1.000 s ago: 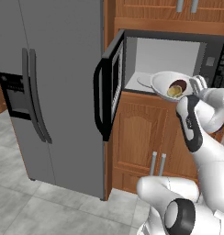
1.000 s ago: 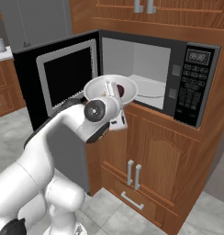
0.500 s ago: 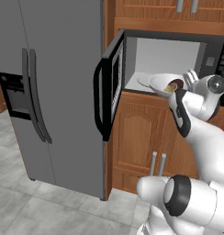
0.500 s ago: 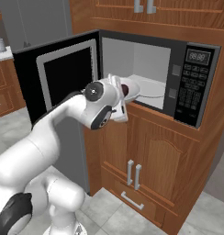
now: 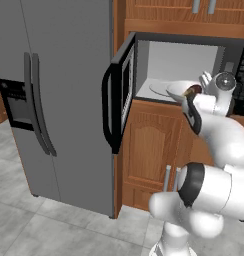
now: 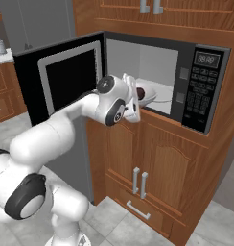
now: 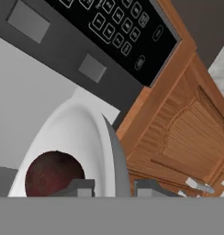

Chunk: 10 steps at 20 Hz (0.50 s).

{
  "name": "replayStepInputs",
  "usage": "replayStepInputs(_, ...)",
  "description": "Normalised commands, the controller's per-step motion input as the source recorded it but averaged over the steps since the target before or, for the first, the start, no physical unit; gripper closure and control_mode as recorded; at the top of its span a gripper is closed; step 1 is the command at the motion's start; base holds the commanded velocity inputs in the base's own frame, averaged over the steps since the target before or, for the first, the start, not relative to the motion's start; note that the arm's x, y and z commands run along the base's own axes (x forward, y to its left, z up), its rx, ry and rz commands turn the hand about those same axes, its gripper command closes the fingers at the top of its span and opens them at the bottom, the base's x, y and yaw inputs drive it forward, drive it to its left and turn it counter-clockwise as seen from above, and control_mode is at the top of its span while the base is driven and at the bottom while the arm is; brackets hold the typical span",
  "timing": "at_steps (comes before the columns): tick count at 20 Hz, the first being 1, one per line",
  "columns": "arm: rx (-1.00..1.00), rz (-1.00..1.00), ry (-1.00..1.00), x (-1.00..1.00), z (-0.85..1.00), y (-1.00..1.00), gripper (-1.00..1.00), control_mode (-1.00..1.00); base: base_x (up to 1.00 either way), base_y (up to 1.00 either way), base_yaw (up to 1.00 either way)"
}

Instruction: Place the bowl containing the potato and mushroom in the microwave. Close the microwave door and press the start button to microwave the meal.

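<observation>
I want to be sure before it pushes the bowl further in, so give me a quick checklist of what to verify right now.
1. Door swung wide, clear of the opening: ok.
2. Gripper shut on the bowl rim, a finger on each side: ok.
3. Mushroom in the bowl: ok.
4. Potato in the bowl: ok.
5. Bowl at the microwave opening, over its front edge: ok, but not yet set down.
6. Bowl level: cannot tell.
</observation>
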Motion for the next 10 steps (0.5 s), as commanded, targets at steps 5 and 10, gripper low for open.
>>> replayStepInputs(5, 0.00, -0.07, 0.01, 0.52, 0.00, -0.17, 1.00, -1.00, 0.00, 0.00, 0.00)
replayStepInputs(10, 0.00, -0.04, 0.00, 0.60, -0.06, -0.07, 1.00, -1.00, 0.00, 0.00, 0.00)
